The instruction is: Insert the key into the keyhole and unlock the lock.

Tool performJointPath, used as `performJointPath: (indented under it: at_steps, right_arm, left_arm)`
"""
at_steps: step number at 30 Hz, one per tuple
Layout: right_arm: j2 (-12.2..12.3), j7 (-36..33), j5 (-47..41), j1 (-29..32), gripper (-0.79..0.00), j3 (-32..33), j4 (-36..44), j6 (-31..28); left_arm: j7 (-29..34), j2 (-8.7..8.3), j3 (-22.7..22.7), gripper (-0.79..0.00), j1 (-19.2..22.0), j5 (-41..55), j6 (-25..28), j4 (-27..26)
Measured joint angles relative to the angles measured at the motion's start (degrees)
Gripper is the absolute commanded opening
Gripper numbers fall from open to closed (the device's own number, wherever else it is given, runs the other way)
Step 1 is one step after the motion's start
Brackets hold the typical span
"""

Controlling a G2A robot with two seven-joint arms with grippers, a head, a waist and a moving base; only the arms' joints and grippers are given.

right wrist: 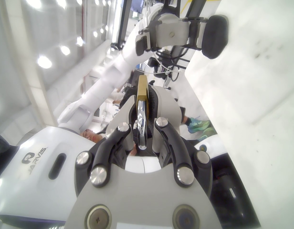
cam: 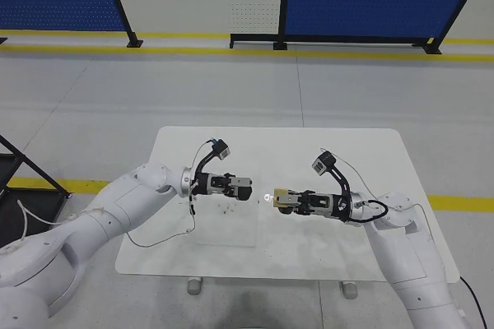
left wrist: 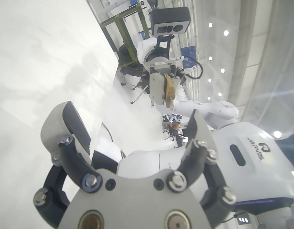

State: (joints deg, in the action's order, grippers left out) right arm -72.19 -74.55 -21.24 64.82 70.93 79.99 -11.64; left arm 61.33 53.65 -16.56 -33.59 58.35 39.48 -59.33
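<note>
The left gripper [cam: 245,188] hangs over the middle of the table [cam: 346,247], fingers spread and empty, pointing right. Just to its right, not touching, the lock [cam: 282,196] sits clamped in the right gripper [right wrist: 145,98]. Its brass body lies left-right, aimed at the left gripper. A small pale piece [cam: 267,196] juts from the lock's left end. I cannot tell whether that is the key. The right gripper is nearer that end.

Top cam stares down at the whole tabletop [cam: 354,156], wrist cams sit right behind left claw [left wrist: 131,109] and right claw [right wrist: 144,96], facing each other.
</note>
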Motion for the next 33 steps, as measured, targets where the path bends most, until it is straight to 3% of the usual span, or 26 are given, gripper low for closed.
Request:
performJointPath:
  at_steps: [10,20,30,33]
  right_arm:
    - [0.00,0.00,0.00,0.00,-0.785,0.00,0.00,0.00]
    - [0.00,0.00,0.00,0.00,-0.785,0.00,0.00,0.00]
    - [0.00,0.00,0.00,0.00,-0.785,0.00,0.00,0.00]
    - [0.00,0.00,0.00,0.00,-0.785,0.00,0.00,0.00]
  left_arm:
    - [-3.69,0.07,-4.51,0.000,-5.14,-1.30,-0.17,-3.97]
    - [-2.59,0.39,-8.57,0.000,-7.26,-3.94,-2.16,-5.37]
    - [-4.90,-0.92,-13.78,0.000,-11.08,-9.49,-3.15,-10.86]
    - [-6.73,-1.65,-15.81,-0.129,-12.85,-11.64,-3.19,-13.05]
